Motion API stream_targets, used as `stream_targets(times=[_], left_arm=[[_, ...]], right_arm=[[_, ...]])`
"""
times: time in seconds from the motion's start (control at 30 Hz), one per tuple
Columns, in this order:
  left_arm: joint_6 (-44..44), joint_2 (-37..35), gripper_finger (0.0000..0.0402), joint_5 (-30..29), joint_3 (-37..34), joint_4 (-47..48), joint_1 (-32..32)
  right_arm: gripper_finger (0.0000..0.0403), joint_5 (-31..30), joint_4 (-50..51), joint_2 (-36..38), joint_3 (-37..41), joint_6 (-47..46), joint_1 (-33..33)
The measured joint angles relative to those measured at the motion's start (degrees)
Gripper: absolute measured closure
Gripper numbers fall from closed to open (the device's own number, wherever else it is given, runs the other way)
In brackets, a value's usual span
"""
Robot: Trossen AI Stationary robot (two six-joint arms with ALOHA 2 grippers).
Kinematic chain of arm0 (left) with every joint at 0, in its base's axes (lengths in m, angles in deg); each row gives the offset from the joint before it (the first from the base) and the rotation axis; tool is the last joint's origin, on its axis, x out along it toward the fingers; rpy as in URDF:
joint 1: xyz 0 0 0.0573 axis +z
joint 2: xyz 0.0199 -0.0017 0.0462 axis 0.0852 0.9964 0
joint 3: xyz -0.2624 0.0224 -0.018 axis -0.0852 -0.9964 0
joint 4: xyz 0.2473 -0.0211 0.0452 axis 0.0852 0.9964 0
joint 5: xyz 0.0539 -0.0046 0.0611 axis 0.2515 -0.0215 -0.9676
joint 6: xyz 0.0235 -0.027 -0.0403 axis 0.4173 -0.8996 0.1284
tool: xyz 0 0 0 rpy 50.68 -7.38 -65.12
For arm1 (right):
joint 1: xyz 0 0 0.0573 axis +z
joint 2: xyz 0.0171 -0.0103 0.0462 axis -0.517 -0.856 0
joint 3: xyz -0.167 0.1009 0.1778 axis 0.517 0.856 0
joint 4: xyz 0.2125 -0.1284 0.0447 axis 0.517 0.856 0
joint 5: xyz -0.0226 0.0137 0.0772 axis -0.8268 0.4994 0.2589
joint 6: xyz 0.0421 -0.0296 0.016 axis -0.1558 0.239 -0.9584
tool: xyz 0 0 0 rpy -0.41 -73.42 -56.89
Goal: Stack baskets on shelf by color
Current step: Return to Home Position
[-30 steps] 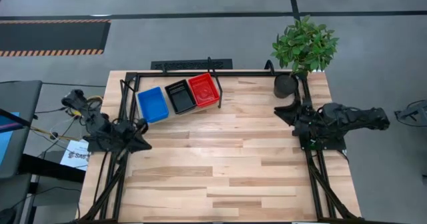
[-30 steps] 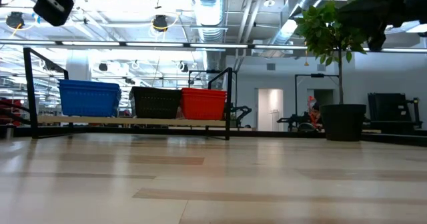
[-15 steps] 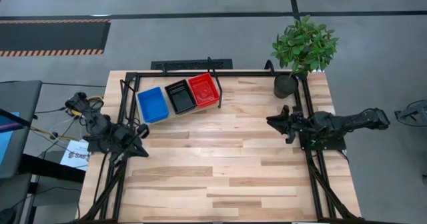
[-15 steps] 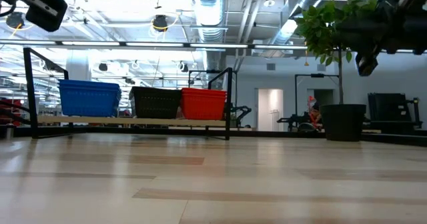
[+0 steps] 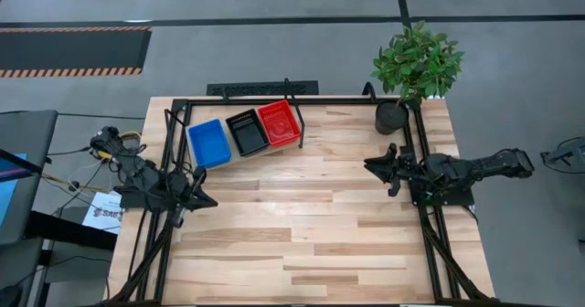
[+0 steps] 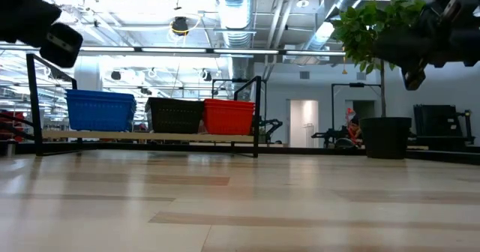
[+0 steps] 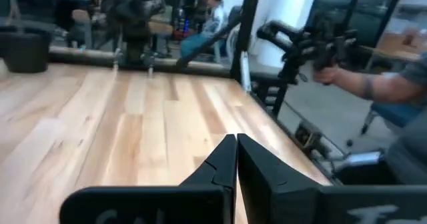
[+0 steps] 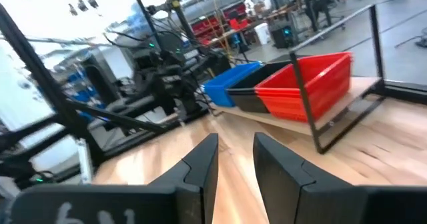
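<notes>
Baskets (image 5: 247,132) of mesh plastic line your wood shelf (image 6: 150,137), blue, black, red, long sides running front to back. Your left gripper (image 7: 235,139) has jaws touching; your right gripper (image 8: 233,141), jaws slightly apart.

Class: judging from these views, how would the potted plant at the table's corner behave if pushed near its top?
The potted plant would likely tip rather than slide: its foliage stands tall and spreads wider than its black pot. The thin stem would probably bend first. The pot looks rigid.
</notes>
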Motion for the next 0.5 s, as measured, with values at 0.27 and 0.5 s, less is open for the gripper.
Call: stream_targets(times=[0.27,0.5], left_arm=[[2.4,0.3,0.0401,4.8,-0.8,-2.0,0.0],[5.5,0.5,0.0401,4.9,-0.8,-1.9,0.0]], right_arm=[[0.0285,-0.5,6.3,0.0,0.0,3.0,0.0],[0.0285,-0.5,6.9,-1.6,0.1,2.6,0.2]])
